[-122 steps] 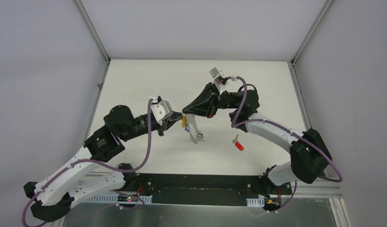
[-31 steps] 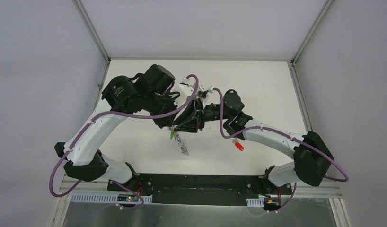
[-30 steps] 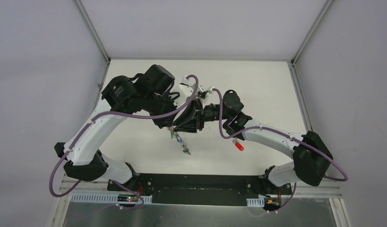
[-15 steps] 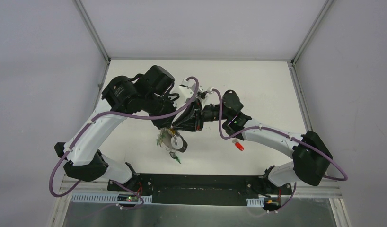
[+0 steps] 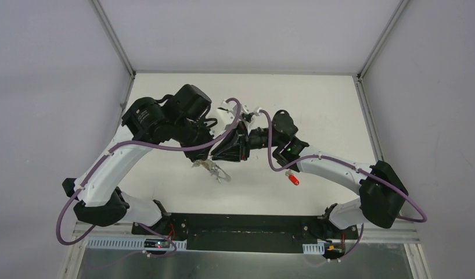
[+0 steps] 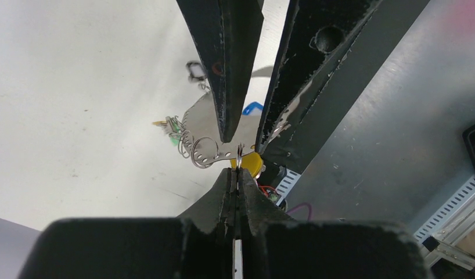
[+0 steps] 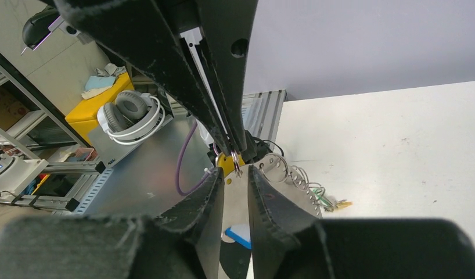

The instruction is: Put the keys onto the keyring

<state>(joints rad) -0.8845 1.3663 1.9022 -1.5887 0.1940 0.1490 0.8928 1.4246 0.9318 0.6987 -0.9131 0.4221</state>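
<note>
My left gripper (image 6: 237,172) is shut on a thin wire loop of the keyring (image 6: 215,154), a grey perforated metal band held in the air. From the band hang a yellow-headed key (image 6: 251,164), a green-tagged key (image 6: 173,137) and a blue tag (image 6: 252,107). My right gripper (image 7: 235,172) faces the left one tip to tip. Its jaws stand narrowly apart around the wire loop (image 7: 236,164), beside the yellow key (image 7: 226,163). From above, the bunch (image 5: 216,170) dangles under both grippers. A red-headed key (image 5: 292,179) lies on the white table (image 5: 316,110).
White walls enclose the table on three sides. A black base rail (image 5: 241,231) runs along the near edge. Purple cables (image 5: 183,192) loop off both arms. Beyond the table, headphones (image 7: 130,113) rest in front of a yellow box.
The hanging bunch has sunk a little with the grippers. The right jaws have widened. The left arm has shifted slightly left; the red key has stayed put.
</note>
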